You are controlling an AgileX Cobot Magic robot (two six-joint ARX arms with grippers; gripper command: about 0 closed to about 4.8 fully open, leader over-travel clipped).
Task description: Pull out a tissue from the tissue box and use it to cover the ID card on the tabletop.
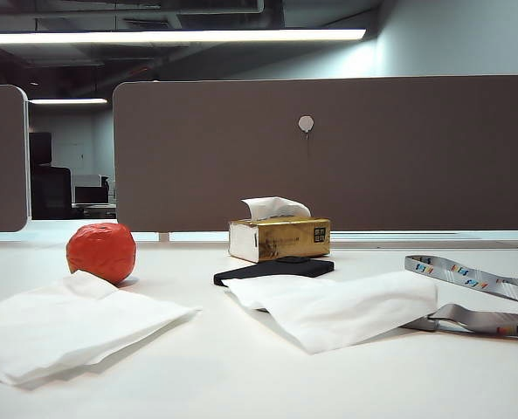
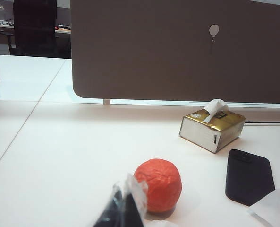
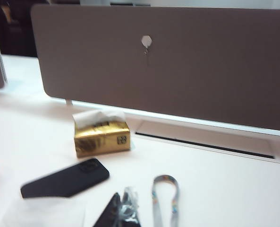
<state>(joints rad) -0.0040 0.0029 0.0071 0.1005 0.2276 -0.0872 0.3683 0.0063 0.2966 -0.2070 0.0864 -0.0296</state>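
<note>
White tissue [image 1: 346, 307] lies spread on the desk [image 1: 241, 375], presumably over the ID card, whose grey lanyard [image 1: 477, 297] trails out beside it. Behind sits the gold tissue box [image 1: 279, 238]. Right claw [image 3: 123, 215] is pinched closed, empty, raised above; left claw [image 2: 125, 213] looks closed too, near the red ball [image 2: 158, 184]

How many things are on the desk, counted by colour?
White: 2, tissue and napkin
Gold: 1, tissue box
Red: 1, ball
Black: 1, slab
Grey: 1, lanyard
Total: 6
</note>
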